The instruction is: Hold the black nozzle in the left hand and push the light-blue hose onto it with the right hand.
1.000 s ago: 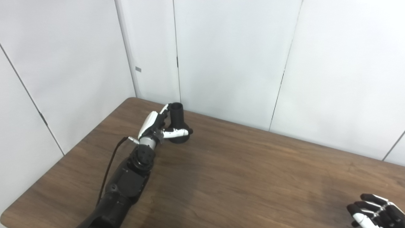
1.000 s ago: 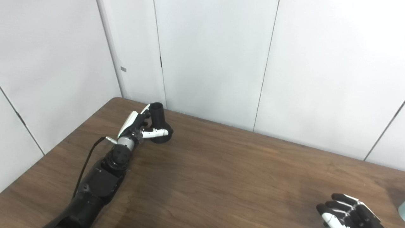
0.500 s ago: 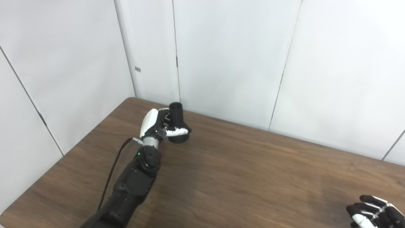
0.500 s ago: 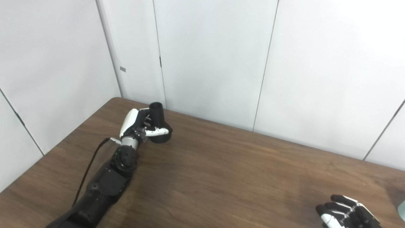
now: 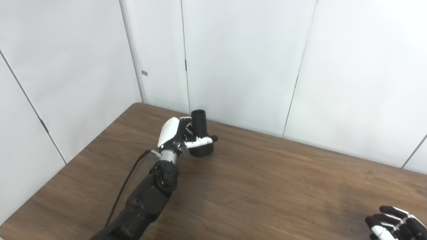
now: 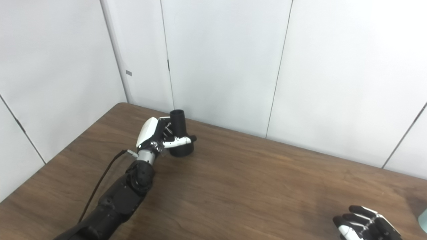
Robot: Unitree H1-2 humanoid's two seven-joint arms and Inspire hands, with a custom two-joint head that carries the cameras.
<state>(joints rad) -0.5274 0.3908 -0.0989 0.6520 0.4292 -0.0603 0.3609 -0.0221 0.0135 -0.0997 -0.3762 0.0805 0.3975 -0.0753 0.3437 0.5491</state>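
Black fingers with pale strips along their backs mark the right hand [image 6: 365, 226], nearest of all at the bottom right corner, low over the wooden table [image 6: 253, 186]. It holds nothing and its fingers are spread apart (the palm is cut off by the frame edge). Just to its right, at the very edge of the right eye view, a sliver of light-blue [image 6: 423, 221] shows; whether that is the hose cannot be told.

Well apart from it, across the table to the left, the left arm [image 5: 146, 200] runs up from the bottom edge, dark and jointed, with a thin cable [image 5: 125, 183] looping along its outer side. At its far end the left hand [image 5: 178, 138] stands with its white back turned leftward and its fingers curled.

Those fingers and the thumb are wrapped around the black nozzle [image 5: 201, 138], which stands nearly upright in the grip: narrow tube end above the hand, wide flared end below the thumb. Whether that wide end touches the table is unclear.
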